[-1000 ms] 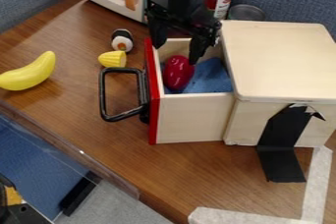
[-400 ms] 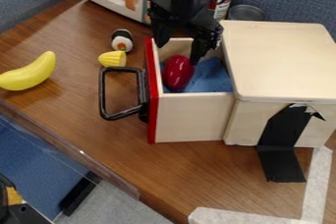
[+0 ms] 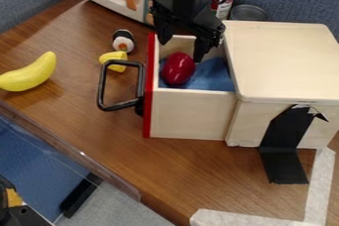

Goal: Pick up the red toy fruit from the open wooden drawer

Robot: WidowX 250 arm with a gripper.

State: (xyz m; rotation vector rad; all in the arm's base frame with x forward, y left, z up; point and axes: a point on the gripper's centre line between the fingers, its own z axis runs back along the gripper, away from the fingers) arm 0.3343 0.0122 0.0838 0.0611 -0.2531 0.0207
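The black gripper (image 3: 181,49) hangs from the top edge over the back part of the pulled-out drawer (image 3: 189,113), its fingers apart with nothing between them. One finger is near the drawer's red front panel, the other inside the drawer's opening. Just below the fingertips, a dark red oval object (image 3: 178,69) lies in the drawer on a blue cloth (image 3: 210,75). A black handle (image 3: 101,87) sticks out from the red front. To the right stands the wooden cabinet (image 3: 285,61).
A yellow banana (image 3: 28,73) lies at the left. A sushi piece (image 3: 123,40) and a yellow corn piece (image 3: 113,60) are beside the drawer front. A toy microwave (image 3: 111,3) and cans (image 3: 250,12) stand at the back. White tape (image 3: 320,185) marks the front right.
The drawer's front end has swung slightly toward the back, with its handle and the red object shifting along. The corn piece has turned a little. The gripper has moved slightly right and down.
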